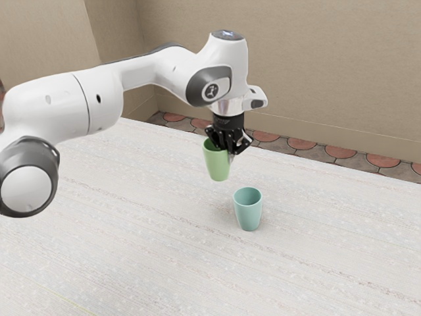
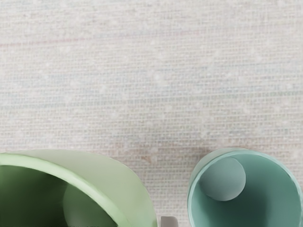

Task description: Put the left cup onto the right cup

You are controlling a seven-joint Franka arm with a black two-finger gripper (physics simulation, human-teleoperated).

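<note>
Pale woven counter (image 1: 131, 250) before beige walls (image 1: 329, 52) and a tiled floor (image 1: 342, 153). Jaws clenched on the green cup (image 1: 216, 163) at its rim, cup held aloft. Teal cup (image 1: 248, 208) stands upright on the counter at its 4 o'clock, apart, with counter showing between them.

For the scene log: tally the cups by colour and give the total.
green cup: 1 (held off the table by the gripper)
teal cup: 1 (standing upright on the table)
Total: 2 cups
</note>
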